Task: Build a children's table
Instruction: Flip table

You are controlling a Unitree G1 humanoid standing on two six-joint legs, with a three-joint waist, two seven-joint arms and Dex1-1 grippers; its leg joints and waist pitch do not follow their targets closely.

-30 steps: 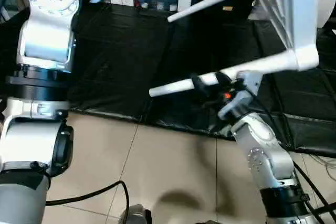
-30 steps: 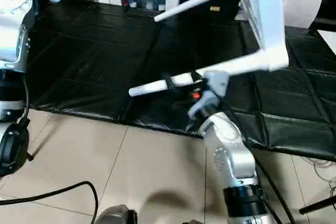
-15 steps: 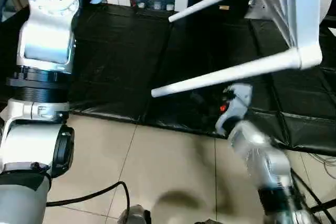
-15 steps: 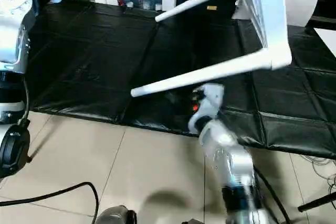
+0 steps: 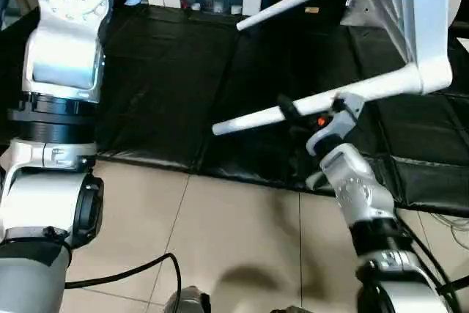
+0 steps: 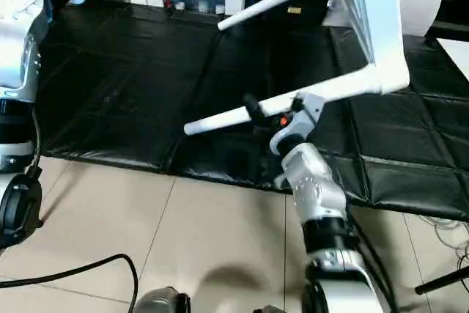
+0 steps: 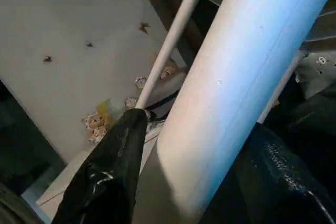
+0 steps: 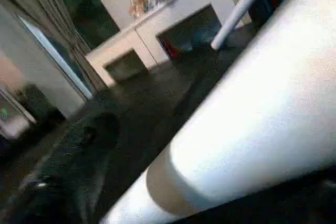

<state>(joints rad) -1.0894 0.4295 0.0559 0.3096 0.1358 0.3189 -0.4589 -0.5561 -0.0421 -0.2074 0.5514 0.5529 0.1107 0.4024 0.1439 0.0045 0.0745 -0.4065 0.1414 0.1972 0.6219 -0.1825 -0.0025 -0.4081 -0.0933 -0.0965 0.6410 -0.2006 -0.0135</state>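
My left arm (image 5: 62, 42) rises at nine o'clock. In the left wrist view my left gripper (image 7: 178, 182) has its black fingers (image 7: 113, 171) pinching a white table leg (image 7: 236, 82) between them. Over the black mat (image 5: 168, 71), the children's table (image 5: 407, 12) hangs tilted on edge at one o'clock, its legs pointing toward nine o'clock. At about four o'clock my right gripper (image 5: 308, 111) sits at the nearer leg (image 5: 256, 116), fingers spread wide around it; whether they touch it, I cannot tell.
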